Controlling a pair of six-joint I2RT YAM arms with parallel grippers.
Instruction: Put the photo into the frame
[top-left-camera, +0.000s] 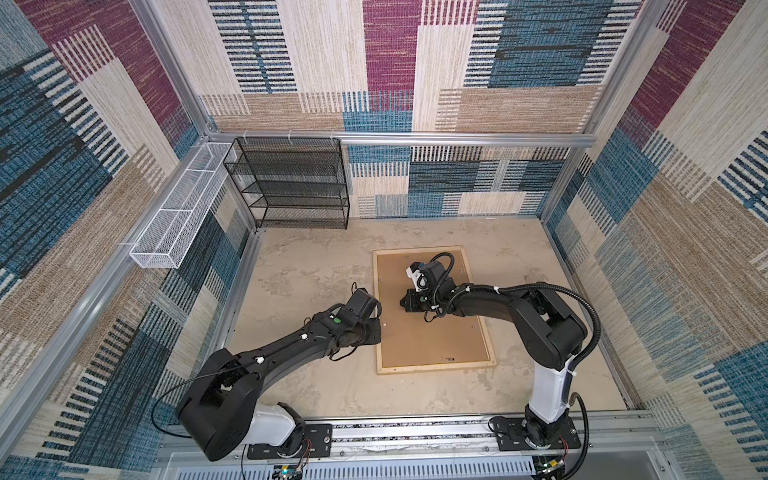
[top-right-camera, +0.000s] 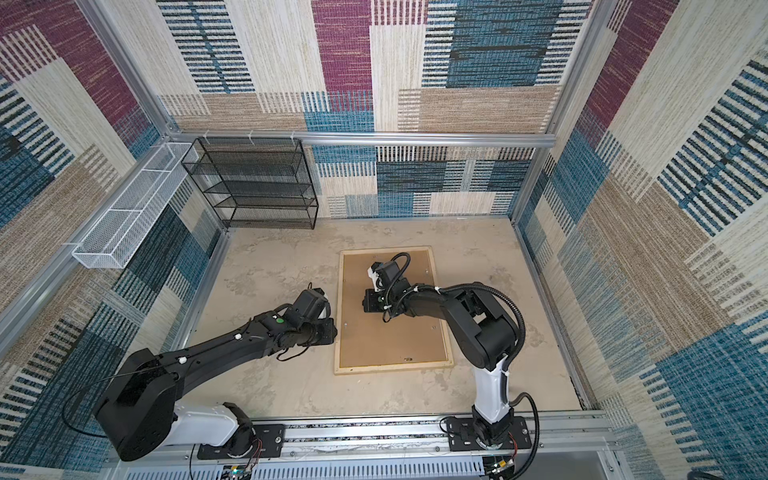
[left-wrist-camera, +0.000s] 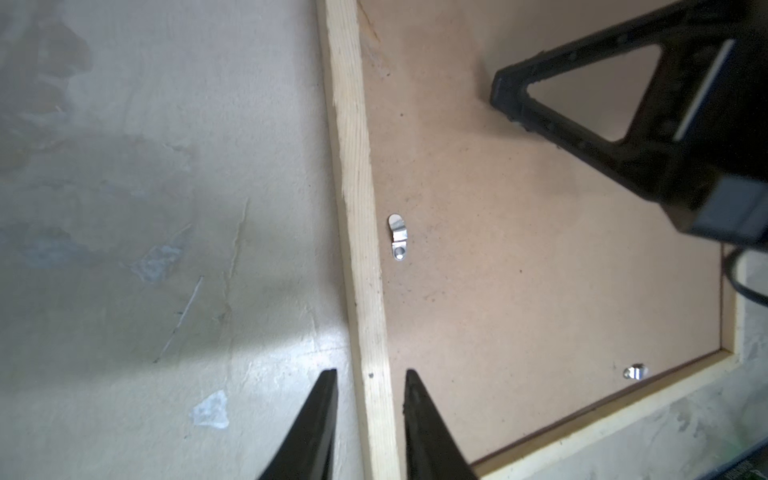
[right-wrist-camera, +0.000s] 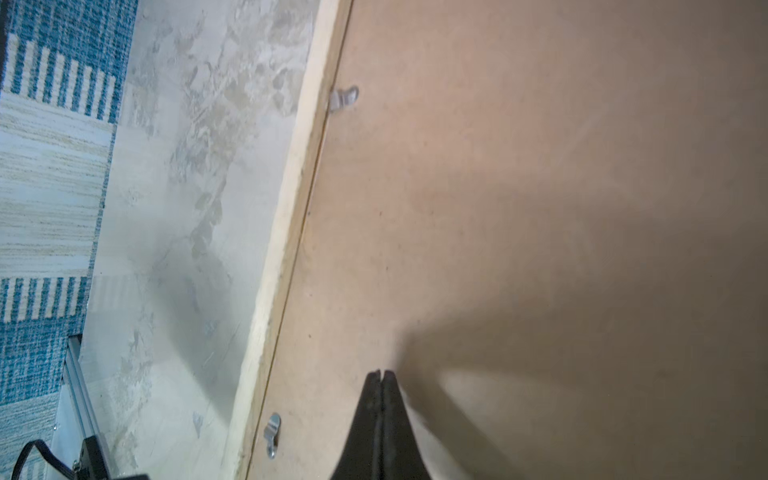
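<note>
The frame (top-left-camera: 436, 368) lies face down on the table in both top views, its pale wood bars (top-right-camera: 395, 368) around a brown backing board (top-left-camera: 432, 336). The photo is hidden. My left gripper (left-wrist-camera: 371, 374) is open and straddles the frame's left bar (left-wrist-camera: 357, 208), one finger on the table side and one over the board, with a small gap on each side. My right gripper (right-wrist-camera: 382, 372) is shut with nothing between its fingers. Its tip rests on or just above the backing board (right-wrist-camera: 540, 187), near the middle of the frame's left half (top-left-camera: 403, 305).
Small metal clips (left-wrist-camera: 398, 237) (left-wrist-camera: 635, 372) (right-wrist-camera: 272, 432) (right-wrist-camera: 344, 99) lie on the board near the bars. A black mesh shelf (top-left-camera: 291, 183) and a white wire basket (top-left-camera: 183, 208) stand at the back left. Bare table (top-left-camera: 311, 270) surrounds the frame.
</note>
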